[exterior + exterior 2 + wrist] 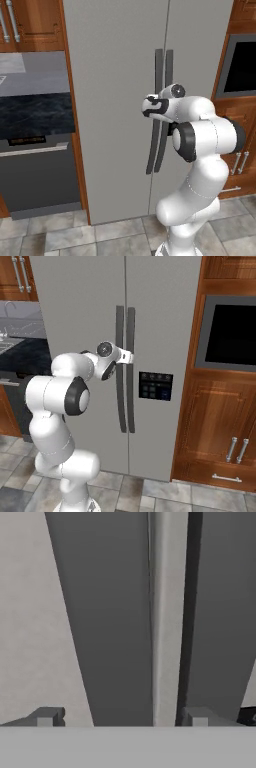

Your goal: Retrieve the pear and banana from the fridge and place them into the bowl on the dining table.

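While both base views show the fridge (115, 110) shut, its two light grey doors meeting at a seam flanked by two long dark vertical handles, the hand view brings those handles close; the left handle (107, 622) stands between the two finger tips (47, 716), and the right handle (220, 622) rises just past the far tip, with the pale strip of the door seam between them; the gripper (122, 717) stands wide, its tips apart on either side of the left handle and not visibly pressed on it. From the left base view the hand (155, 106) sits against the handles about halfway up, though the wrist hides the fingers; the right base view shows the white hand (122, 357) reaching to the left handle from the side, again with the tips too small to make out. Off to the left of the jaws, the left base view has a dark marble counter (35, 115) over a grey dishwasher front (37, 170); to their right, the right base view gives a black control panel (155, 386) on the right door, a dark built-in oven window (232, 333) in wooden cabinetry, and a wooden cupboard (220, 426) with silver pulls below it. Grey floor tiles (65, 235) lie beneath.
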Tool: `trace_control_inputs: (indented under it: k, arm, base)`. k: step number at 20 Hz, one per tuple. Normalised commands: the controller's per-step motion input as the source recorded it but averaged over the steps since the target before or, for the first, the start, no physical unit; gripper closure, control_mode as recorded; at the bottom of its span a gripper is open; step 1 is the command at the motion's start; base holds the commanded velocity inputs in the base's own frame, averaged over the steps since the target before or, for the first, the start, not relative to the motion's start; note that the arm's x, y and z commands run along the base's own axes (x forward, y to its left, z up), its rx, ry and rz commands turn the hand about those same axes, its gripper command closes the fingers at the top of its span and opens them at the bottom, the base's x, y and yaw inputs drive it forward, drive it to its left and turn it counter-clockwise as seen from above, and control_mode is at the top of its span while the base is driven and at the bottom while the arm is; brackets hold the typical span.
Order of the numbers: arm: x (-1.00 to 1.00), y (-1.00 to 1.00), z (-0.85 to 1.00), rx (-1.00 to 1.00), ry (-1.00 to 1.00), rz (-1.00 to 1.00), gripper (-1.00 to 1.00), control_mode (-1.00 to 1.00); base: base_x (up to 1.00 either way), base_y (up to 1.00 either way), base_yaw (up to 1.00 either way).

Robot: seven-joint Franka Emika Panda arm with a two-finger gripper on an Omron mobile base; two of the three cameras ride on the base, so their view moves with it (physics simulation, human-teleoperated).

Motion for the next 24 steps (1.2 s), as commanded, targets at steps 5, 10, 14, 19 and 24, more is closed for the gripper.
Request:
trace_control_inputs:
  k: [5,10,14,19,24]
  arm:
    - [0.57,-0.01,0.0,0.0,0.0,0.0,-1.0,-1.0]
    - [0.57,0.0,-0.02,0.0,0.0,0.0,1.0,-1.0]
    - [0.3,0.0,0.0,0.0,0.0,0.0,1.0,-1.0]
    - [-0.53,0.0,0.03,0.0,0.0,0.0,1.0,-1.0]
    - [-1.0,0.0,0.07,0.0,0.0,0.0,1.0,-1.0]
  base:
    - [0.0,0.0,0.0]
    - [0.0,0.0,0.0]
    - [0.0,0.0,0.0]
    - [0.0,0.0,0.0]
    - [0.0,0.0,0.0]
